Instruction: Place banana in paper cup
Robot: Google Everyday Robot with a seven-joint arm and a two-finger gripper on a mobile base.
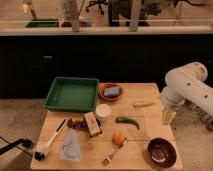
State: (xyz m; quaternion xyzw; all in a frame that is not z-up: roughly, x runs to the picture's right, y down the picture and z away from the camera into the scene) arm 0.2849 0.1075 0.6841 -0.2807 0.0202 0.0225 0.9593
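Note:
The banana [143,104] is small, pale yellow and lies on the wooden table [145,92] at the back right. The white paper cup [103,112] stands upright near the table's middle, left of the banana and in front of the green tray. My gripper [168,116] hangs from the white arm [187,87] at the table's right edge, to the right of and a little nearer than the banana, not touching it.
A green tray [72,93] sits at the back left, with an orange bowl [111,91] holding a blue thing beside it. A green pepper [128,121], an orange fruit [118,137], a dark brown bowl [161,151], a fork [112,155], a brush [49,142], a clear bag [71,147] and a snack box [92,123] lie on the table.

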